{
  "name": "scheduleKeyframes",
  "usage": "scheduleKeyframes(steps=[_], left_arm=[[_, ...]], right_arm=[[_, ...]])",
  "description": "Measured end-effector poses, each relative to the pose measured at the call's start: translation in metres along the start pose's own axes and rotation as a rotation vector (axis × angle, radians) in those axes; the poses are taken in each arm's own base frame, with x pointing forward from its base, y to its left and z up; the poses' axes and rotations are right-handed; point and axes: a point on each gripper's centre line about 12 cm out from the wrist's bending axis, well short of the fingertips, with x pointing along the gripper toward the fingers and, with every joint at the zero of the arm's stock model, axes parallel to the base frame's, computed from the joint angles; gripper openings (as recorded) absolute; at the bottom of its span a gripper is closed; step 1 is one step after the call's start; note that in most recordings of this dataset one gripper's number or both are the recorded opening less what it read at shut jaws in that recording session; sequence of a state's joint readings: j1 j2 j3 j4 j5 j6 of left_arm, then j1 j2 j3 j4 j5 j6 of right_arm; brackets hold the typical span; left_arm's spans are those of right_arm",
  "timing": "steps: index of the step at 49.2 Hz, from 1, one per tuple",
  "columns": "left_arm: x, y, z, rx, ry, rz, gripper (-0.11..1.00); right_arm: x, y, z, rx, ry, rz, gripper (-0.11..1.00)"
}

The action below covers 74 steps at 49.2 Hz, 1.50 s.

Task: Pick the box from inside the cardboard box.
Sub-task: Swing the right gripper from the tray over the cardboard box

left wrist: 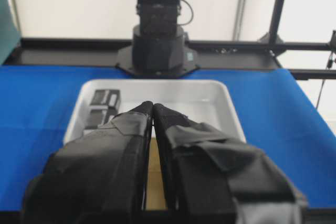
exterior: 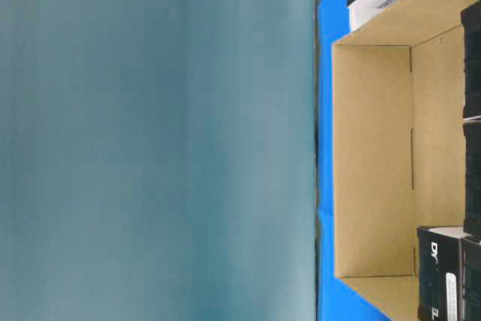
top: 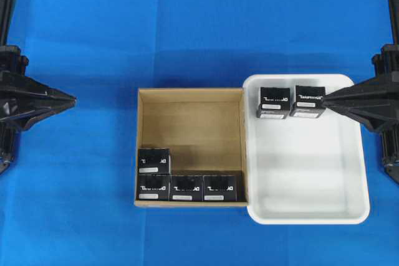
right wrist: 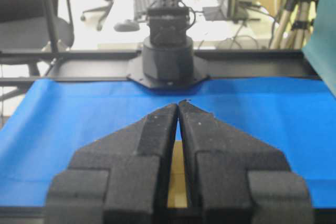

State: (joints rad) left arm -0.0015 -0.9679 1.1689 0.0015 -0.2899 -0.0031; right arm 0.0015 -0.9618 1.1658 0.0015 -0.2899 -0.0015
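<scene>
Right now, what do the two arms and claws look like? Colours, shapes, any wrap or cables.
Both arms are black. From overhead, the left claw and right claw each taper to a wedge point. In the left wrist view its fingers are wrapped in black tape with creased edges. The right claw's fingers are rough, grainy black foam-like pads in angular blocks. A thin black cable loops beside the opposite arm's base.

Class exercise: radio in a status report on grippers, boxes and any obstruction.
Left gripper and right gripper shut, empty, parked at the sides. Four black boxes in the cardboard box, two in the white tray. Nothing blocking.
</scene>
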Motion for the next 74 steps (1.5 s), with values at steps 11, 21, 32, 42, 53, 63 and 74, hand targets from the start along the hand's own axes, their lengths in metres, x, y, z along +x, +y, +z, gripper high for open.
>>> scheduleKeyframes(steps=[11,21,32,42,53,63,74], left_arm=[[0.001,0.0,-0.008,0.001,0.089,-0.001,-0.07],[0.0,0.0,-0.003,0.001,0.144,-0.001,-0.07],[-0.002,-0.002,-0.006,0.003,0.216,-0.009,-0.07],[-0.002,-0.002,-0.008,0.003,0.25,-0.008,-0.07],[-0.004,-0.002,-0.014,0.001,0.305,-0.007,-0.07],[-0.005,-0.001,-0.015,0.001,0.334,-0.006,-0.07],[-0.007,-0.001,-0.015,0.004,0.347,-0.006,-0.07]], right_arm=[[0.015,-0.004,0.001,0.169,0.129,-0.037,0.0],[0.045,-0.003,0.004,0.252,0.345,-0.05,0.0],[0.09,0.0,0.001,0.313,0.628,-0.071,0.0],[0.139,0.002,-0.007,0.315,0.884,-0.081,0.0],[0.199,0.002,-0.011,0.278,1.12,-0.067,0.0],[0.245,0.002,-0.013,0.212,1.206,-0.022,0.0],[0.279,0.003,-0.034,0.149,1.3,0.028,0.0]])
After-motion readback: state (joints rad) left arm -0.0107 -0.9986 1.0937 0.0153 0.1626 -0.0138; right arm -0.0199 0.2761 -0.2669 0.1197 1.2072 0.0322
